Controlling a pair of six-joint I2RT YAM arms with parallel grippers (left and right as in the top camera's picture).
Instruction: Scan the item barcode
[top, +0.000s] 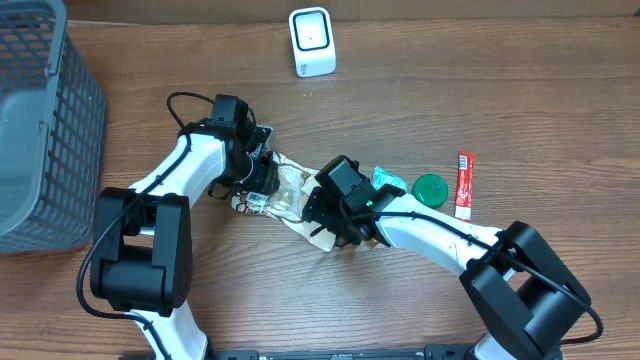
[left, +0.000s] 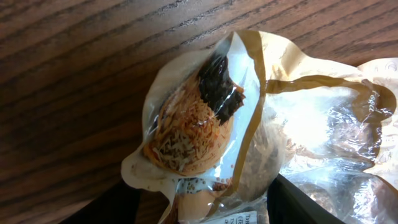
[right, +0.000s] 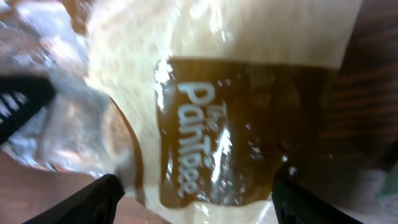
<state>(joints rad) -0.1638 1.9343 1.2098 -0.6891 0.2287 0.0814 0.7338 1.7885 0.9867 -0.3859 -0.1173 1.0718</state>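
The item is a clear and tan pastry bag (top: 287, 190) holding a seeded bun, lying on the wooden table between both arms. My left gripper (top: 258, 185) is shut on the bag's left end. In the left wrist view the bag (left: 193, 124) fills the gap of that gripper (left: 199, 211), and a white printed label (left: 239, 218) shows at the bottom edge; no barcode is readable. My right gripper (top: 318, 208) stands open over the bag's right end. In the right wrist view its jaws (right: 196, 199) straddle the brown printed part of the bag (right: 236, 112). The white scanner (top: 312, 42) stands at the back.
A grey mesh basket (top: 40, 120) fills the left side. Just behind the right arm lie a teal packet (top: 386, 180), a green round lid (top: 431, 188) and a red sachet (top: 463, 183). Bare wood stretches between the bag and the scanner.
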